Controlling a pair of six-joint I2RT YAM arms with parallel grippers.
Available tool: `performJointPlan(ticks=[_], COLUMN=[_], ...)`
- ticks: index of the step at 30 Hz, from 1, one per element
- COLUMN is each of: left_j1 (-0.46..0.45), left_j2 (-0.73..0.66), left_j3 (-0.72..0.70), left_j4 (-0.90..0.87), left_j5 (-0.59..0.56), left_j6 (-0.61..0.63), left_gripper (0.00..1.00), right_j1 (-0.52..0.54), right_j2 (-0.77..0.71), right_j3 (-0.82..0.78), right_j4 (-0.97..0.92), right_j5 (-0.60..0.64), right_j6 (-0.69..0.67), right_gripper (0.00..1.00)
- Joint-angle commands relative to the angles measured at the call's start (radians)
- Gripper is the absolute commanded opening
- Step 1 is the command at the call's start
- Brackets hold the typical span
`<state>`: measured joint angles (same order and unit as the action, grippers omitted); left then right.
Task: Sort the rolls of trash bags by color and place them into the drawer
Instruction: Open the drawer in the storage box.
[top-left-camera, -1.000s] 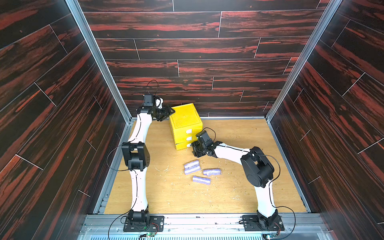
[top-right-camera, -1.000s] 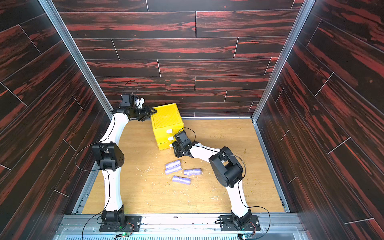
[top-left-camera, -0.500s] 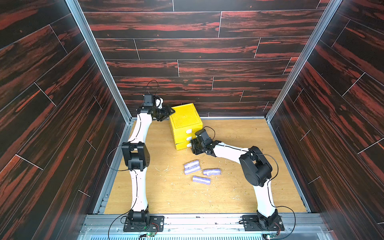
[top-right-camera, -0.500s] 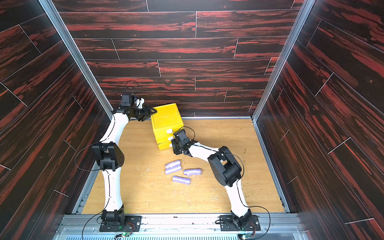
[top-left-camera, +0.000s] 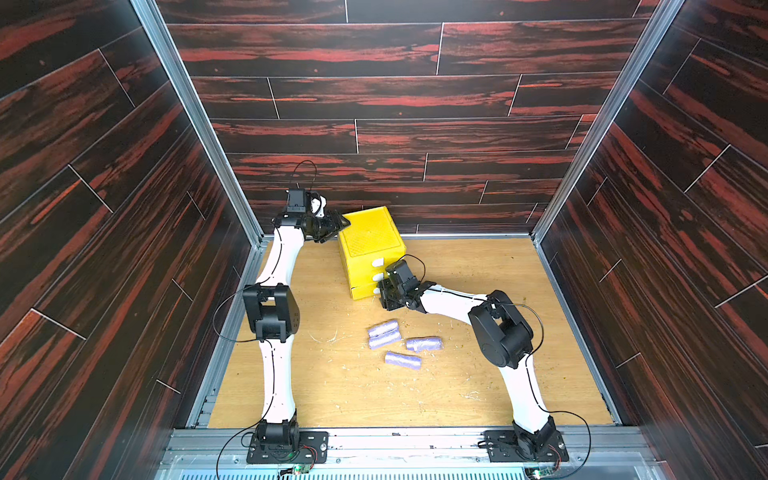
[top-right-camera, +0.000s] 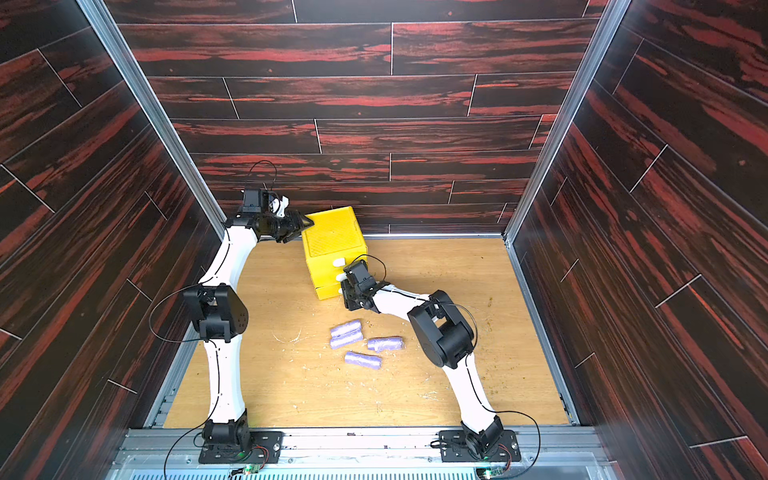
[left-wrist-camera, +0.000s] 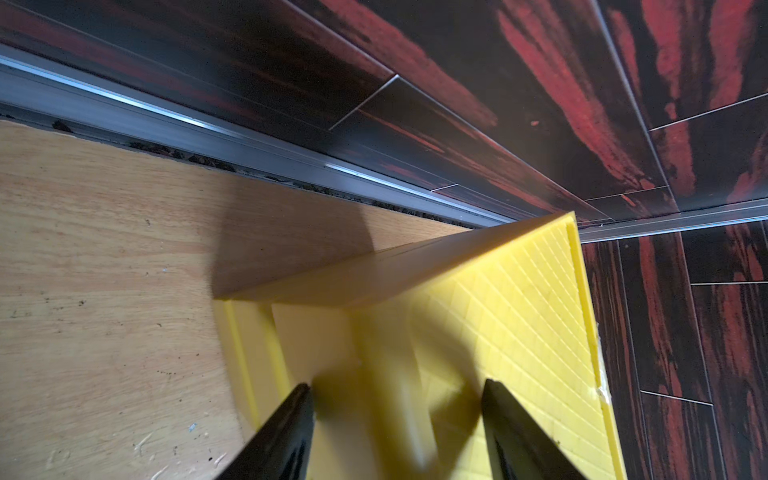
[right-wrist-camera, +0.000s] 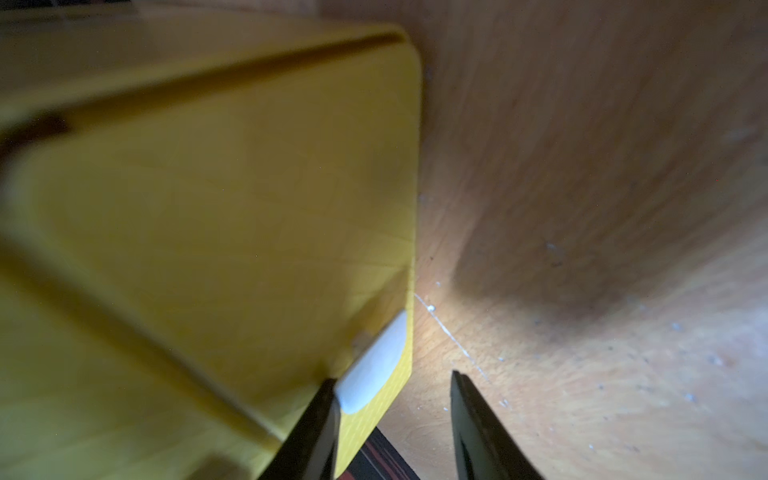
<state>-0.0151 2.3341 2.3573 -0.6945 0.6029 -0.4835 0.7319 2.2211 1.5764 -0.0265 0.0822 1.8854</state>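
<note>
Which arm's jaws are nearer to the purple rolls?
Right. The right arm holds its jaws at the lowest white tab of the drawer, just beyond the purple rolls; the left arm has its jaws straddling the drawer's top far corner, farther away.

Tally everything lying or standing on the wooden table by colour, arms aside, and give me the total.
Lavender rolls: 4
Yellow drawer chest: 1
Total: 5
</note>
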Motion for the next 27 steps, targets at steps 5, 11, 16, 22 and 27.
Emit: performJointPlan(ticks=[5,11,16,22,27], left_j1=[-0.052,-0.052,-0.052,-0.051,-0.051], left_j2=[-0.011,-0.010,-0.007,-0.008,-0.006], left_j3=[-0.036,-0.030,-0.030,-0.030,-0.030], left_j4=[-0.104,-0.105,-0.107,-0.108,-0.109], left_j5=[0.072,0.069,0.066,0.063,0.063], left_j6=[0.011,0.008,0.008,0.007,0.008], left_gripper=[0.67,0.67,0.67,0.67,0.67], right_j1=[0.000,-0.001,0.000,0.004,0.012], right_j2=[0.036,-0.019,-0.070,-0.131,-0.195], right_j3=[0.017,-0.035,-0.104,-0.197,-0.277], right_j4=[-0.040,-0.094,-0.122,-0.132,-0.136], right_j5=[-0.032,-0.053,-0.074,-0.104,-0.103], right_j6=[0.000,-0.042,-0.066,-0.081,-0.095], right_gripper=[0.44,0.42,0.41,0.40,0.40])
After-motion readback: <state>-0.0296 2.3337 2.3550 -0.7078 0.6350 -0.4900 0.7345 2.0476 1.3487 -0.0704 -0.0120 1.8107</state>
